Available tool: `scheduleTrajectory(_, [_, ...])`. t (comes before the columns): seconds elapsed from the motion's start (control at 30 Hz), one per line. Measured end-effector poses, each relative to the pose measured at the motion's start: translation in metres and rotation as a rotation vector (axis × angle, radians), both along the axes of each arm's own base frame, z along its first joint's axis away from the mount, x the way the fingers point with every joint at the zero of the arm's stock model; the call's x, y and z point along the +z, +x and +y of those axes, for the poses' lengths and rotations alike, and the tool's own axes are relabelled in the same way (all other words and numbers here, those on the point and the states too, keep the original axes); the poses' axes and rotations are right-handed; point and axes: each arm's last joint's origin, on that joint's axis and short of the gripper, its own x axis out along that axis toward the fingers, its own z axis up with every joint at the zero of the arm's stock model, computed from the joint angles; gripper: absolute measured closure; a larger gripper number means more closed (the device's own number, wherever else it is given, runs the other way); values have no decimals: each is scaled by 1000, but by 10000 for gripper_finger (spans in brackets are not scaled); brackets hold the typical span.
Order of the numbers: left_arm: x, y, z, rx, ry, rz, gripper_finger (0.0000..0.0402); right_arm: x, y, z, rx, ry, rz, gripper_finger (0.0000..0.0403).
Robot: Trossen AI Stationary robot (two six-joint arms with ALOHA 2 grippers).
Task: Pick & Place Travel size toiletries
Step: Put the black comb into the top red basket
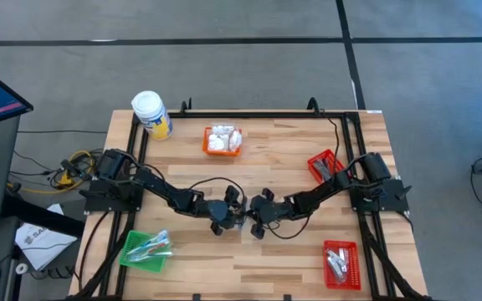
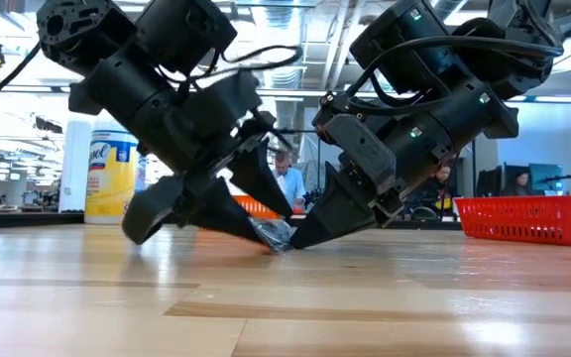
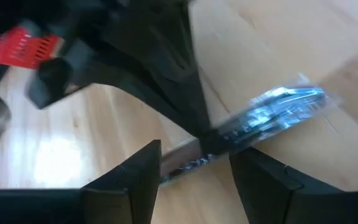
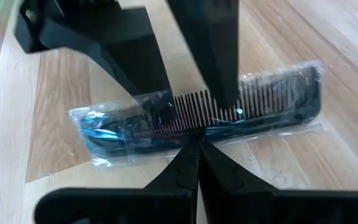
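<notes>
The left tool (image 1: pixel 231 211) stands with its fingers apart, one either side of a clear-wrapped black comb (image 4: pixel 204 118) that the right tool holds tilted just over the worktop (image 1: pixel 291 159) near its middle. The right tool (image 1: pixel 256 219) has its fingers pressed together, their tips pinching the comb's spine from the opposite side.

To do this handover well, my judgement is that the left tool should close squarely across the comb's narrow width, low enough to catch the comb itself and not just the slippery wrapper. The right tool holds the comb for the left tool to take; it should hold until the left grip is firm, then lift clear so the two tools do not collide. A thin, flat item like this may skid or tip out, so the handover should be slow.

Both arms reach in from their bases at the left and right edges and slope steeply down, the tools meeting tip to tip at the worktop like a tent. A green basket (image 1: pixel 145 249) with sachets sits near left, a red basket (image 1: pixel 341 262) near right, an orange basket (image 1: pixel 223 140) farther back.
</notes>
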Motion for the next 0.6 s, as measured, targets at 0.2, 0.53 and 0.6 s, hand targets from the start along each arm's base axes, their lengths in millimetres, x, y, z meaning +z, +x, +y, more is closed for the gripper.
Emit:
scheduleTrajectory(0.2, [-7, 3, -2, -58, 26, -3, 218, 0, 0, 0, -1, -3, -3, 403])
scheduleTrajectory(0.53, [-6, 5, -3, -80, 12, -31, 218, 1, 2, -1, 11, -18, -29, 403])
scheduleTrajectory(0.6, [-6, 5, -3, -68, -2, -31, 219, 1, 2, -1, 8, -20, -30, 403])
